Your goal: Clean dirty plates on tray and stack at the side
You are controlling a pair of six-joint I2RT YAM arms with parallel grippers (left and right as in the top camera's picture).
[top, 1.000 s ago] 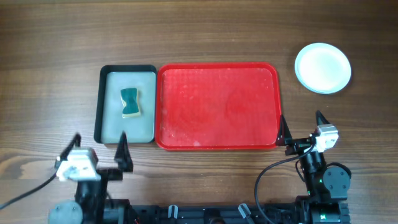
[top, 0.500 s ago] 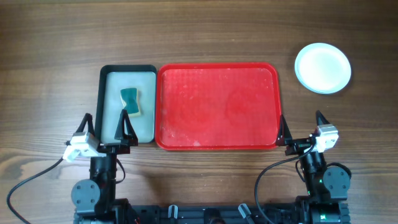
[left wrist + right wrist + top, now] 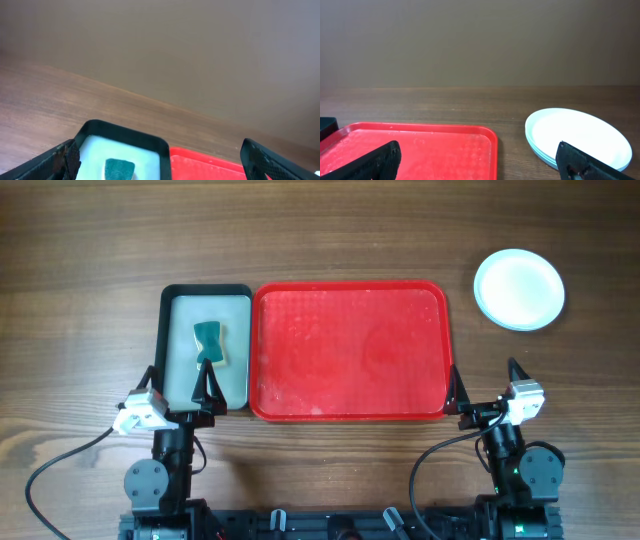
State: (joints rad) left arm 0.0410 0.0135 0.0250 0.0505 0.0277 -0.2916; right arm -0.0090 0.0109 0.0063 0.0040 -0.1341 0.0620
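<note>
Red tray: I see the large red rectangular plastic tray [image 3: 348, 350] in the middle of the brown wooden surface [image 3: 330, 230], with nothing on it. There are only faint pale specks near its near-left corner.
Plates: the round shallow plates [image 3: 518, 289] sit in one pile, well to the right of the tray and further back. The top one is white. My right wrist view shows pale turquoise rims under it, but I cannot count the layers for sure.
Left claw: the left claw [image 3: 177, 380] is spread wide and holds nothing. It hangs over the near rim of the small black-rimmed grey tray [image 3: 160, 340]. The green sponge [image 3: 209, 343] lies in that tray just ahead of the fingertips, not touching them.
Right claw: the right claw [image 3: 483, 380] is also spread wide and holds nothing. It is just off the red tray's near-right corner and well short of the pile.
Step in hand: I judge the cleaning and stacking done, so what remains is checking and parking.
Doing it well: I would keep both claws low and away from the pile, because a nudge could slide the top plate off centre. I would check that the rims line up in the right wrist view. I would leave the sponge in its tray.
</note>
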